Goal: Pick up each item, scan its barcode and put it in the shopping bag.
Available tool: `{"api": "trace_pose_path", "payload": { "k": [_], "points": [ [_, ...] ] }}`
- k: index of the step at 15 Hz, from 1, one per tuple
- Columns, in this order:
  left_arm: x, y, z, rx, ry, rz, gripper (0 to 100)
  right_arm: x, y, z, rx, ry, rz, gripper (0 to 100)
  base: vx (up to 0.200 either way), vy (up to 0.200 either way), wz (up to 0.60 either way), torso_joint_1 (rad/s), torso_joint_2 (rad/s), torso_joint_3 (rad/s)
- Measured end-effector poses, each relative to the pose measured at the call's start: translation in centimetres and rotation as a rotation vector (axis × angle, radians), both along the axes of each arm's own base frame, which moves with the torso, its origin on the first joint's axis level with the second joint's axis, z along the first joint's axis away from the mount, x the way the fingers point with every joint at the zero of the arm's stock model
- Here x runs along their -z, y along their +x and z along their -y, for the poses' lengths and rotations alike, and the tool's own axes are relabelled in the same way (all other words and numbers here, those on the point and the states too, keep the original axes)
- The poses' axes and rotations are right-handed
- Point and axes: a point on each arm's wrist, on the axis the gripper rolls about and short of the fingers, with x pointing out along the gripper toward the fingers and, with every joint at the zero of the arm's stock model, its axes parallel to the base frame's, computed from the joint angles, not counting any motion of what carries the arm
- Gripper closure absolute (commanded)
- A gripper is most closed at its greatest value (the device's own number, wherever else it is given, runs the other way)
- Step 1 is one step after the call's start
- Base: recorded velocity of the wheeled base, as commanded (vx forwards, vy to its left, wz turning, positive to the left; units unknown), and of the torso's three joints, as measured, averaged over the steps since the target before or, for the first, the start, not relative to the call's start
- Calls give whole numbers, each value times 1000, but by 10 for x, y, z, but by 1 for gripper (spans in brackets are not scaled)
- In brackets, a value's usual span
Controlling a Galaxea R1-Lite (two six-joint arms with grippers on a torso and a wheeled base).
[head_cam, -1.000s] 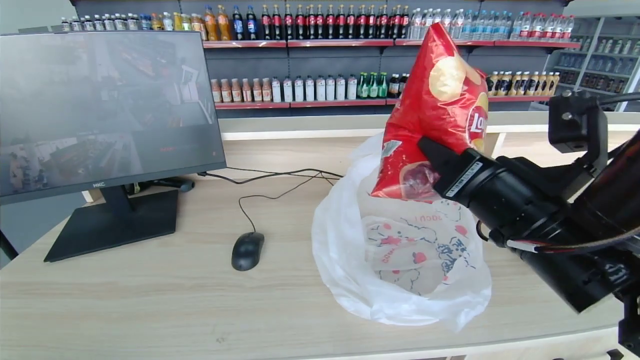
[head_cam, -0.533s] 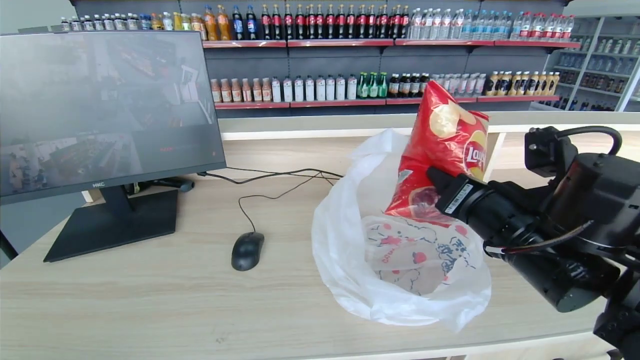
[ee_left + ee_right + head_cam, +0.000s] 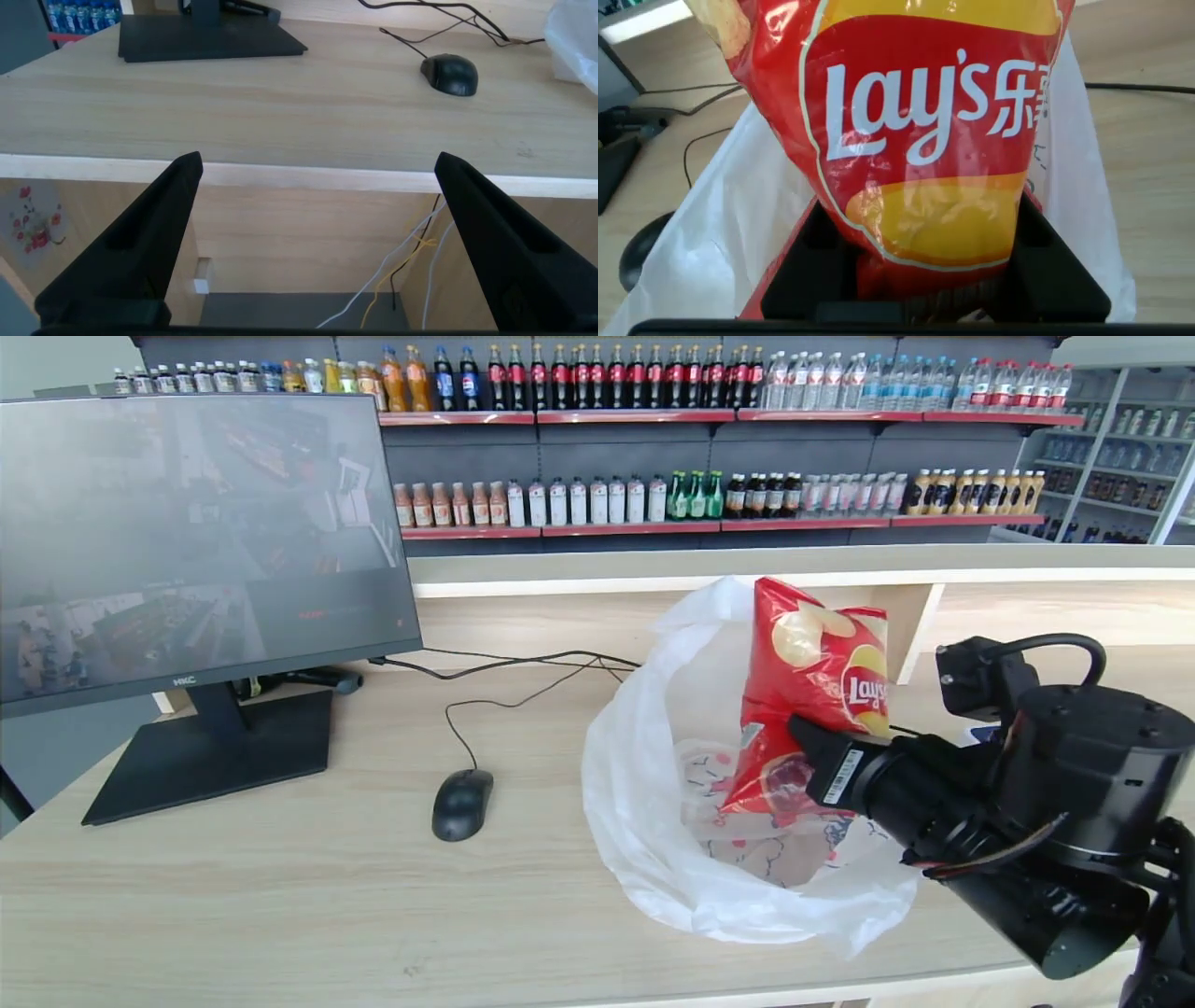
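A red chip bag [image 3: 810,681] stands upright with its lower end inside the mouth of the white plastic shopping bag [image 3: 644,821] on the wooden counter. My right gripper [image 3: 798,756] is shut on the chip bag's lower part, coming in from the right. In the right wrist view the chip bag [image 3: 924,140] sits between the black fingers [image 3: 799,266], with the shopping bag [image 3: 710,224] spread beneath it. A printed pattern shows at the bottom of the shopping bag. My left gripper [image 3: 313,243] hangs open below the counter's front edge, nothing between its fingers.
A monitor [image 3: 187,541] on a black stand sits at the counter's left. A black mouse [image 3: 462,803] with its cable lies between the monitor and the shopping bag. Shelves of bottles [image 3: 653,439] fill the background behind a raised ledge.
My right gripper has come down with the chip bag, lowering it from above the shopping bag until its lower end sits inside the bag's mouth.
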Motion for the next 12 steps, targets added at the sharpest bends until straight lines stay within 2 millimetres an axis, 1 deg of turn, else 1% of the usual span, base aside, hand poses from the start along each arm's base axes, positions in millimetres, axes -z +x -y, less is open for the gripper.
{"api": "trace_pose_path", "payload": {
  "k": [2,5,8,12],
  "points": [
    [0,0,0,0,0,0,0,9,-2,2,-1,-40,-50,100,0,0,0,0,0,0],
    [0,0,0,0,0,0,0,17,-2,-2,-37,-78,-79,100,0,0,0,0,0,0],
    [0,0,0,0,-1,0,0,23,3,-9,-83,-135,-87,100,0,0,0,0,0,0],
    [0,0,0,0,-1,0,0,34,2,-10,-96,-163,-120,100,0,0,0,0,0,0]
  ]
}}
